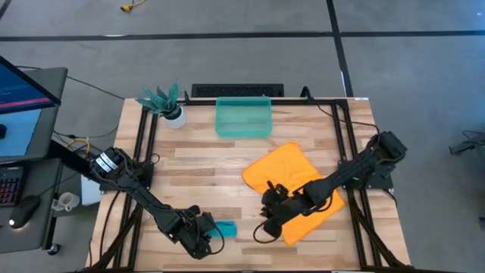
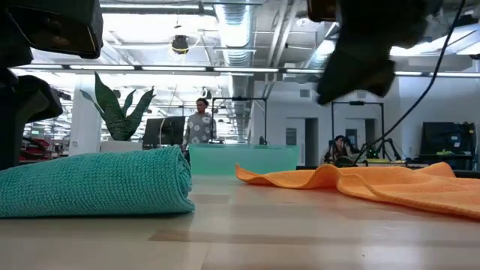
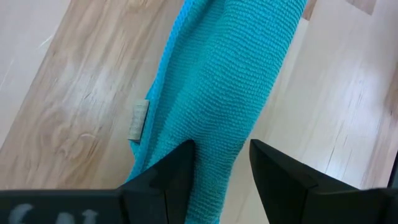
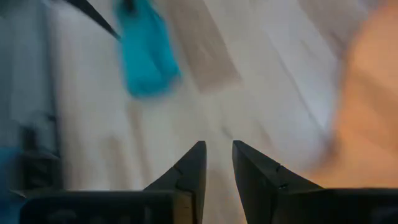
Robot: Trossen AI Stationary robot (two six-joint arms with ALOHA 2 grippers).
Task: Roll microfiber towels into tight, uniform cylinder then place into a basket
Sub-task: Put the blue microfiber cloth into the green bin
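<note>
Teal towel (image 3: 230, 87), rolled into a cylinder, lies at the table's near edge. The left gripper (image 3: 221, 165) straddles one end, jaws parted around it, likely to lift it toward the basket (image 1: 243, 117). The orange towel (image 1: 292, 174) lies flat; the right gripper (image 4: 217, 162) hovers beside it, slightly open, empty.

I count two soft microfiber towels: one rolled teal-blue cloth (image 1: 225, 228) and one larger bright orange cloth (image 1: 292, 178). I see one translucent teal-green plastic basket (image 1: 243, 118) and one teal-leaved plant in a white pot (image 1: 167, 104).
</note>
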